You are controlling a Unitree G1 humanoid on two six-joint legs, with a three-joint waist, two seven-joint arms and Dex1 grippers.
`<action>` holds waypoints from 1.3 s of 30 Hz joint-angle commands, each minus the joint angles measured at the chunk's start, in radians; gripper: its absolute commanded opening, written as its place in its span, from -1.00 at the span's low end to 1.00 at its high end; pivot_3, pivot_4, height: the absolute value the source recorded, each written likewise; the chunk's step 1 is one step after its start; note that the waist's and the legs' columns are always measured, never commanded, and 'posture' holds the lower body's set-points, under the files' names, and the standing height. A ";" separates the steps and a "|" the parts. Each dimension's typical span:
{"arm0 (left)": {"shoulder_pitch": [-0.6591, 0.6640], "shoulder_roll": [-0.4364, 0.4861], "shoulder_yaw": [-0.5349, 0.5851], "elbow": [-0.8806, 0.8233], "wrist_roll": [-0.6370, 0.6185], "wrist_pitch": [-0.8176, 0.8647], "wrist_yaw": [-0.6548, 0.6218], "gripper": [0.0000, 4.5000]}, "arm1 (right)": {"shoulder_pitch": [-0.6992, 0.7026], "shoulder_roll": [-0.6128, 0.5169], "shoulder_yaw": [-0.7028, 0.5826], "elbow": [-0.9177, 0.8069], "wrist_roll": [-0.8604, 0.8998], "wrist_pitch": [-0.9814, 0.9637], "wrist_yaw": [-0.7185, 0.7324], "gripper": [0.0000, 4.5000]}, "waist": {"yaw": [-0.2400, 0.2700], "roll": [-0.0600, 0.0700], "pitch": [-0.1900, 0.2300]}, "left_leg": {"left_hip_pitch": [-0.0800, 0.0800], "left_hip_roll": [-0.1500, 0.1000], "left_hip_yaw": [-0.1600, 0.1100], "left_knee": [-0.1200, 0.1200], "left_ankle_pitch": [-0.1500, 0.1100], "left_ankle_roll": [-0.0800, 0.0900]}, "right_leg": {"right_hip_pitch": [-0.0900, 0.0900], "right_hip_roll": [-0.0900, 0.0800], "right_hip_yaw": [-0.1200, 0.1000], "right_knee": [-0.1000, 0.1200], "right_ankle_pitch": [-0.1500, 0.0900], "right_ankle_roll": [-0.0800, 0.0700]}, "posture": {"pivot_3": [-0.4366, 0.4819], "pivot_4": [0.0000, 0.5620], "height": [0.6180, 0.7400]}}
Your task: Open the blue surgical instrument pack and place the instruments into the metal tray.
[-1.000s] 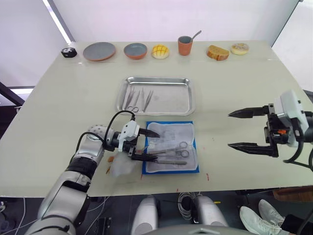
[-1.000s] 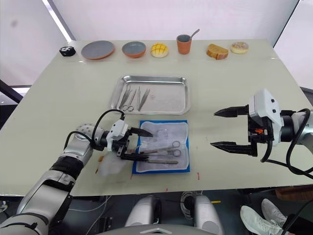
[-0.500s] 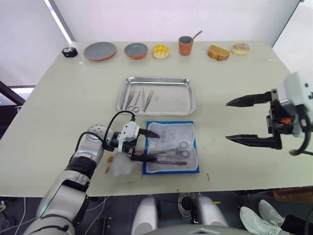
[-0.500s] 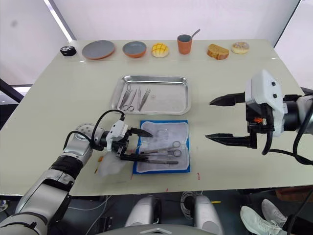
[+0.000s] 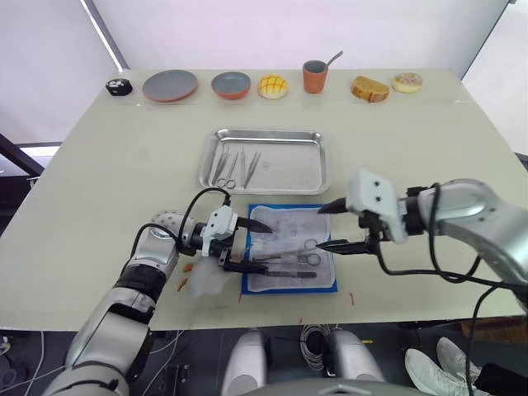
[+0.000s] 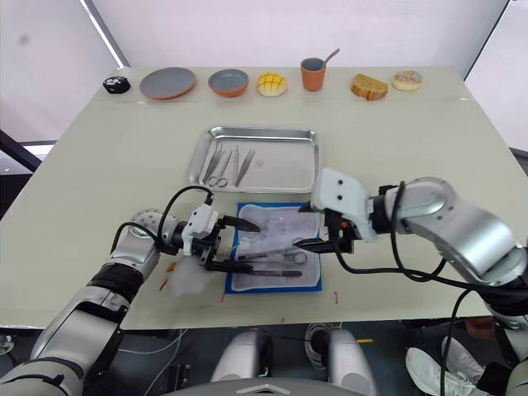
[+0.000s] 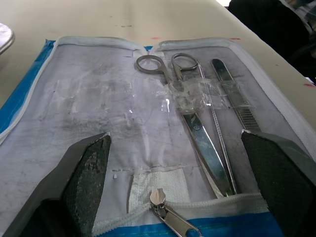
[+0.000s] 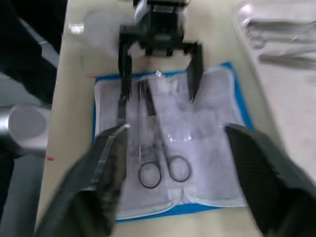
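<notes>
The blue surgical instrument pack [image 5: 328, 285] lies unzipped and flat near the table's front edge, its pale lining [image 7: 89, 98] facing up. Silver scissors [image 7: 197, 123] and a slim forceps [image 7: 237, 98] lie in its front half under a clear strap. The metal tray [image 5: 293, 169] sits just behind the pack with several instruments [image 5: 233, 165] at its left end. My left gripper [image 5: 266, 247] is open over the pack's left edge, holding nothing. My right gripper [image 5: 319, 228] is open over the pack's right edge, fingers pointing left at the scissors' handles [image 8: 153, 173].
A crumpled clear wrapper [image 5: 206, 280] lies left of the pack. Along the far edge stand a black object [image 5: 119, 86], a plate [image 5: 170, 85], a bowl [image 5: 231, 84], a bun [image 5: 271, 86], a cup with a spoon [image 5: 313, 76], bread [image 5: 368, 88] and a doughnut [image 5: 405, 82].
My right arm has swung in from the table's right side to the pack's right edge, still open. The left gripper and the pack have stayed put.
</notes>
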 commanded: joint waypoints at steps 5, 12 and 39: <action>0.037 -0.001 -0.014 0.023 0.044 -0.007 -0.054 1.00 | -0.028 0.141 0.141 0.165 -0.172 -0.095 0.010 0.30 | -0.003 0.000 0.000 | 0.001 0.000 -0.001 0.002 0.000 0.000 | 0.000 0.001 0.000 0.003 0.000 0.000 | -0.05 -0.47 1.00; 0.044 0.006 -0.009 0.027 0.048 -0.010 -0.054 1.00 | -0.029 0.200 0.170 0.233 -0.249 -0.117 0.042 0.30 | -0.003 0.000 0.000 | 0.000 0.000 -0.001 0.003 0.000 0.000 | 0.000 0.001 0.000 0.004 0.000 0.000 | -0.05 -0.47 1.00; 0.037 -0.016 0.037 0.060 0.085 -0.026 -0.054 1.00 | -0.017 0.291 0.204 0.317 -0.378 -0.118 0.112 -0.08 | -0.003 0.000 0.000 | 0.001 0.000 -0.002 0.005 0.000 0.000 | 0.000 0.001 -0.001 0.007 0.000 0.000 | -0.05 -0.47 1.00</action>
